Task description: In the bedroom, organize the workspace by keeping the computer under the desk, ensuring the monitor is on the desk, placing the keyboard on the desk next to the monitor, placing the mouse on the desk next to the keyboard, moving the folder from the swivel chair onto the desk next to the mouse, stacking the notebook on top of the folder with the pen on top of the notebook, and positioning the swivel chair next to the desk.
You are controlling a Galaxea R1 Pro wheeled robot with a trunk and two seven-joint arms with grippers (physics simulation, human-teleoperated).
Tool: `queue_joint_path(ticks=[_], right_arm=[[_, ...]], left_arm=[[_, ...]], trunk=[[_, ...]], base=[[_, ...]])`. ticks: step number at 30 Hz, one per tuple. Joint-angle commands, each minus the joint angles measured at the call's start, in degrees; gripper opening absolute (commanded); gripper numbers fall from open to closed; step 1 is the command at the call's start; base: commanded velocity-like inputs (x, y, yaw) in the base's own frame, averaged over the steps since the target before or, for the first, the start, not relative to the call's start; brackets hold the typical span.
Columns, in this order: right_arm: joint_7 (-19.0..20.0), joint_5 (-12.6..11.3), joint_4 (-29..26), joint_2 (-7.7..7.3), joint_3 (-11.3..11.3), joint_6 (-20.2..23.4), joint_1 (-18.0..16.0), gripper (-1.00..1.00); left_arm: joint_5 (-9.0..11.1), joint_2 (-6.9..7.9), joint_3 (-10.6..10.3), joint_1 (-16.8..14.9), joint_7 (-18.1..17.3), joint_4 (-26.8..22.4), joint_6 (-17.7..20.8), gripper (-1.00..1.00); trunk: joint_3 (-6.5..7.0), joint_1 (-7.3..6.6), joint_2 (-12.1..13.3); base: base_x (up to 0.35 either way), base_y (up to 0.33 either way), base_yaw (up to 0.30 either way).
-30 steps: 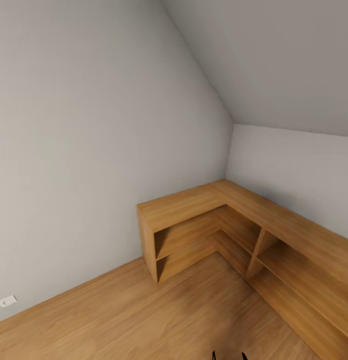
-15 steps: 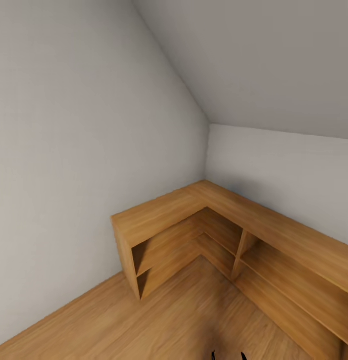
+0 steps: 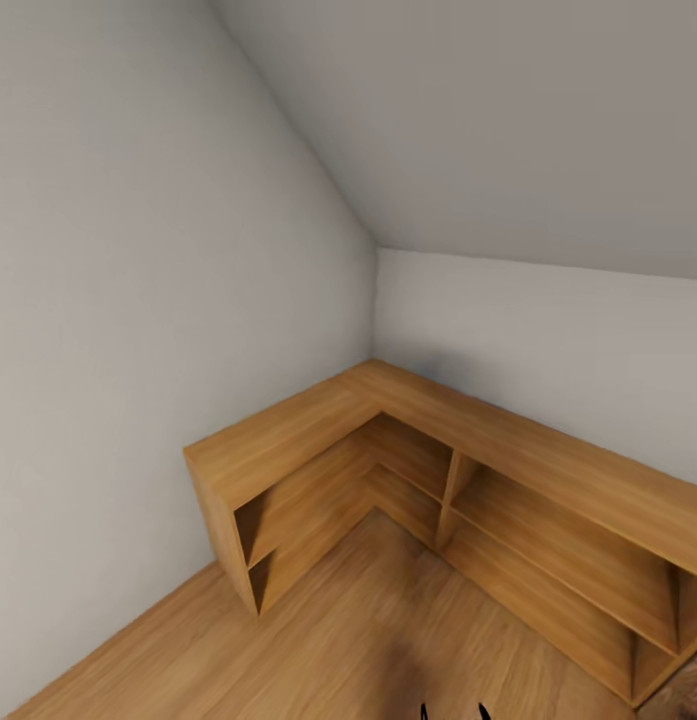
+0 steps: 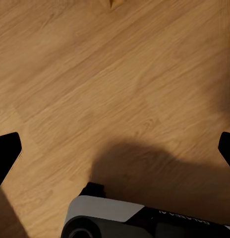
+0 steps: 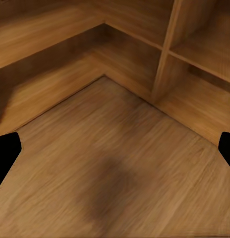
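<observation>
- One low wooden shelf unit [image 3: 468, 450], L-shaped, tucked into the room corner; warm orange-brown wood grain, flat top, open-fronted compartments split by a horizontal shelf and upright dividers.
- Head view counts two uprights along the long leg (one near the inner corner, one near the right edge).
- Two plain grey walls [image 3: 138, 330] meet at the corner, matte and untextured; one sloped grey ceiling [image 3: 508, 120] cuts down over them.
- One wood floor [image 3: 388, 640], plank grain, same tone as the shelving; a soft dark shadow lies on it in front of the robot.
- We're in the bedroom, facing this corner. Of the task's things, only the room itself is in frame.
- Left gripper [image 4: 115, 148]: two black fingertips at opposite frame edges, spread wide, nothing between them, bare floor below (plus a white-and-black piece of the robot base [image 4: 144, 220]).
- Right gripper [image 5: 115, 148]: same story, fingertips wide apart, holding nothing, aimed at the floor by the shelf's inner corner.
</observation>
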Motion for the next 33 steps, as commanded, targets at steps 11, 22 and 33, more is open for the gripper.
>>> queue_joint_path(ticks=[11, 22, 33], right_arm=[[0.26, -0.42, 0.27, -0.21, 0.39, -0.07, -0.08, 1.00], [3.47, -0.40, 7.62, -3.52, 0.64, 0.21, 0.03, 1.00], [3.96, 0.27, 7.85, -3.13, 0.79, 0.23, 0.14, 1.00]], left_arm=[[0.63, 0.10, -0.46, -0.06, 0.32, -0.01, -0.28, 1.00], [0.83, 1.15, -0.37, -0.05, -5.65, 18.01, -16.05, 1.00], [0.92, 1.35, -0.31, -0.05, -7.92, 19.67, -19.18, 1.00]], trunk=[[0.25, 0.04, -0.13], [0.73, 0.04, -0.13], [1.32, 0.04, -0.13]], base=[[0.000, 0.128, -0.291], [0.012, 0.010, -0.281], [0.295, 0.088, -0.263]])
